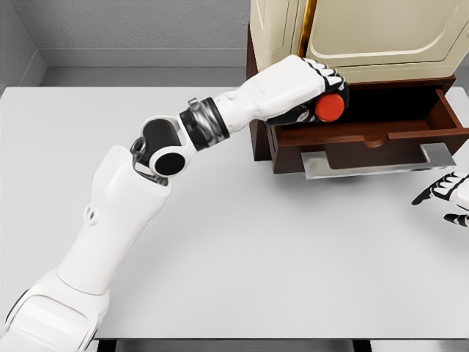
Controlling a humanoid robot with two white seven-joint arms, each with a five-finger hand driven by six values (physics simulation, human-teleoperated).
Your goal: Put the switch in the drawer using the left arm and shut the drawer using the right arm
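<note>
Now the left hand (pixel 311 92) grips the red switch (pixel 330 108) over the open drawer (pixel 366 136) at two o'clock; lower it inside, then release; the right hand (pixel 448 192), fingers relaxed, waits at three o'clock.

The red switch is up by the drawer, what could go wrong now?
1. The left hand holds the switch near the left front corner of the open drawer; released here, it might hit the rim and drop onto the table.
2. The right hand waits beside the handle; pushing early could trap the left hand.
</note>
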